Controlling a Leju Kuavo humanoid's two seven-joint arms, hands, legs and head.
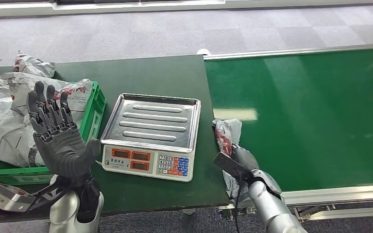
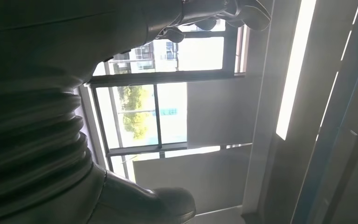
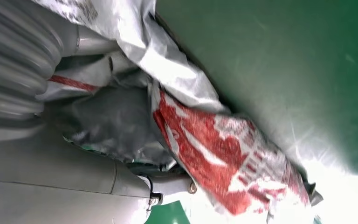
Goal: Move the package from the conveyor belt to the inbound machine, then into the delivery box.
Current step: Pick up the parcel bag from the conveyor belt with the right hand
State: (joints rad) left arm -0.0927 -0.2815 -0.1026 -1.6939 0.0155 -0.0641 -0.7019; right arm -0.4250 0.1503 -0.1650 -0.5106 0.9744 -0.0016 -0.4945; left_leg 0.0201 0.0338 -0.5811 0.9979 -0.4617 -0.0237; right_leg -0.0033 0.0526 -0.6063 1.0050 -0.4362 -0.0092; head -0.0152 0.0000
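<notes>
You see grey carpet, then the glossy green conveyor belt (image 1: 311, 111) beside a dark matte table (image 1: 155, 77). Ribbed steel scale (image 1: 151, 133) sits there. Right hand (image 1: 240, 162) grips the crinkled grey-red package (image 1: 227, 133) at belt's edge. Left hand (image 1: 58, 133) raised, spread, empty.

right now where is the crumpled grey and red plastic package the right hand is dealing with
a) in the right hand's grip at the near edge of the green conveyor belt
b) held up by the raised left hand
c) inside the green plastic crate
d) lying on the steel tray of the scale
a: the right hand grips the grey and red plastic package at the green conveyor belt's near edge; the scale's steel tray is bare and the left hand holds nothing.
</notes>
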